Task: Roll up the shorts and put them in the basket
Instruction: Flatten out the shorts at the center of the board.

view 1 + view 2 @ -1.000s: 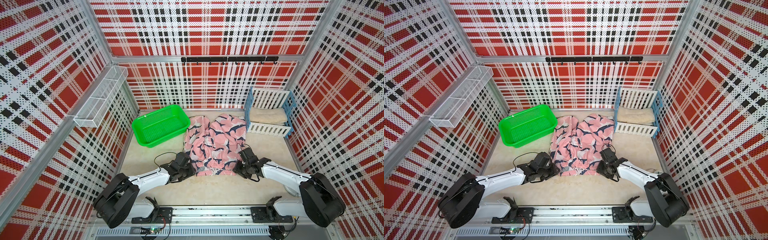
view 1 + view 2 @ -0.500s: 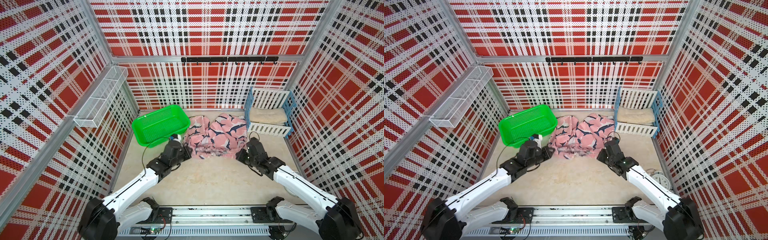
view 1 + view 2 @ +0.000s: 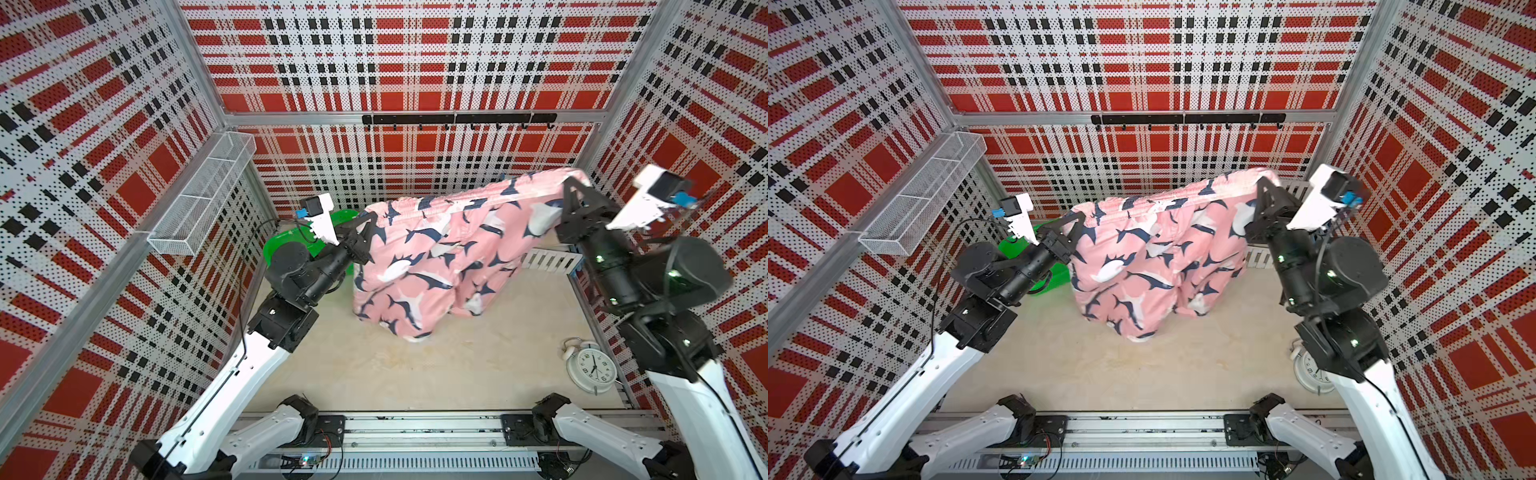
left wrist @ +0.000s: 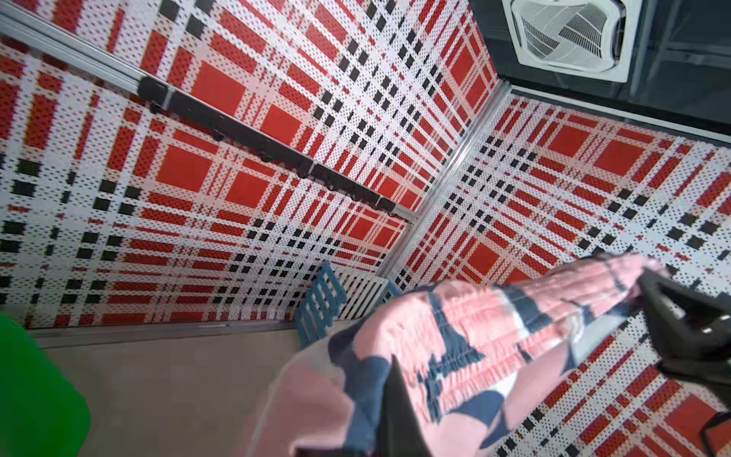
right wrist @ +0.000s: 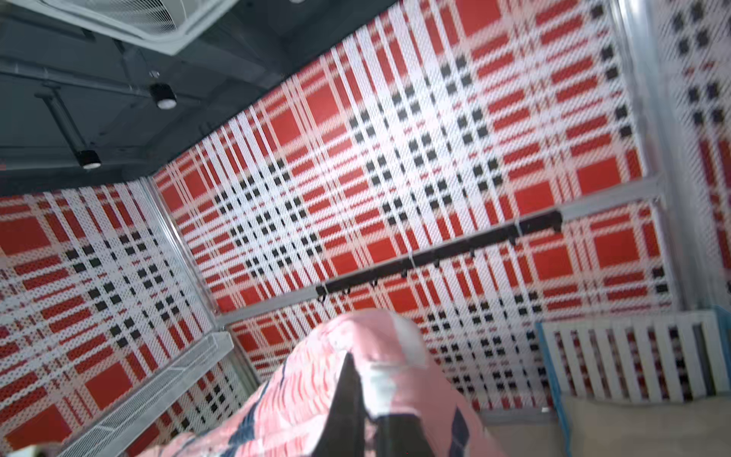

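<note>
The pink shark-print shorts point(image 3: 436, 257) point(image 3: 1150, 266) hang in the air above the back of the table, waistband uppermost and stretched between both arms. The legs dangle down, and I cannot tell whether their lower hems touch the tabletop. My left gripper point(image 3: 371, 220) point(image 3: 1077, 218) is shut on the waistband's left end. My right gripper point(image 3: 570, 183) point(image 3: 1264, 183) is shut on the right end, held higher, so the waistband slopes up to the right. In the left wrist view the gathered waistband point(image 4: 474, 336) runs away from the gripper point(image 4: 389, 366). Pink fabric point(image 5: 308, 395) wraps the gripper point(image 5: 362, 380) in the right wrist view.
A green basket point(image 3: 286, 245) sits at the back left, mostly hidden behind my left arm. A white-and-blue slatted crate point(image 3: 548, 259) stands at the back right. A white alarm clock point(image 3: 592, 365) lies near the right front. A wire shelf point(image 3: 203, 195) and a hook rail point(image 3: 457, 119) hang on the walls.
A second ago the shorts lay on the table and both grippers closed on the waistband's ends at the near edge. Both arms have since risen, lifting the shorts so they hang.
</note>
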You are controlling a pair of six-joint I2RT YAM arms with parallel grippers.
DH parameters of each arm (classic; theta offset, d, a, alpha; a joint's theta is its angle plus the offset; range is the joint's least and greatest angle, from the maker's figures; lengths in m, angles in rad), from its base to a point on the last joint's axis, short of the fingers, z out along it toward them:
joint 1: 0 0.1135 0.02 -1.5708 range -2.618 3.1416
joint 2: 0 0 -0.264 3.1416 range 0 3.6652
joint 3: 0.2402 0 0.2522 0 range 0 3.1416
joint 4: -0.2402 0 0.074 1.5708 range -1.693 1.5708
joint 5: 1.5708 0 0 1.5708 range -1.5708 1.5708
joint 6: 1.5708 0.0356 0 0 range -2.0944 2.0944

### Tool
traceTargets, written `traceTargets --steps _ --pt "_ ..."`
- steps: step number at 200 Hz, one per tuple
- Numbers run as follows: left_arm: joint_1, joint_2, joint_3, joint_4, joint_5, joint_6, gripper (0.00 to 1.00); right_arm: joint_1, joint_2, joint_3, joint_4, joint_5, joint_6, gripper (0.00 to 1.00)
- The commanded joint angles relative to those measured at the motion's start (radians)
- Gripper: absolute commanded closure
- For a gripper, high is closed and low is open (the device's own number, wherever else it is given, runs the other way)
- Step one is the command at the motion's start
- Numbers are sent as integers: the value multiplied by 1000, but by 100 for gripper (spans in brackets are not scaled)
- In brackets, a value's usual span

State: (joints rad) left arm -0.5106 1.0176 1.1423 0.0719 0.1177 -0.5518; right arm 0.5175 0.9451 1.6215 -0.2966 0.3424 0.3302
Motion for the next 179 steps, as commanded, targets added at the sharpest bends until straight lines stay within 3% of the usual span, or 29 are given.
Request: traceTargets --steps 1,23,35,61,76,101,121,148,168,179 --pt "43 -13 69 13 -113 45 100 -17 51 86 -53 150 -95 100" --pt "57 7 386 -192 -291 176 100 -17 131 83 -153 46 -9 100" --pt "57 6 462 -245 -317 208 100 -17 114 32 -149 45 24 100" --pt "57 -80 316 -183 -166 197 100 -17 26 -31 -154 77 26 100" --pt "57 -156 229 -143 -108 206 100 -17 -52 -95 -101 -4 10 100" --pt "57 -296 151 -98 -120 229 100 -17 -137 -172 -46 -228 -20 100" --pt "57 -367 112 -72 -169 240 100 -17 -173 -216 -15 -313 -16 100" --pt "57 -303 106 -81 -249 202 100 -17 -112 -196 -22 -204 -18 100" --pt "61 -118 182 -201 -386 89 100 -17 -1 -145 -29 -77 3 100" --pt "90 0 222 -237 -368 26 100 -17 82 -112 -32 -19 29 100"
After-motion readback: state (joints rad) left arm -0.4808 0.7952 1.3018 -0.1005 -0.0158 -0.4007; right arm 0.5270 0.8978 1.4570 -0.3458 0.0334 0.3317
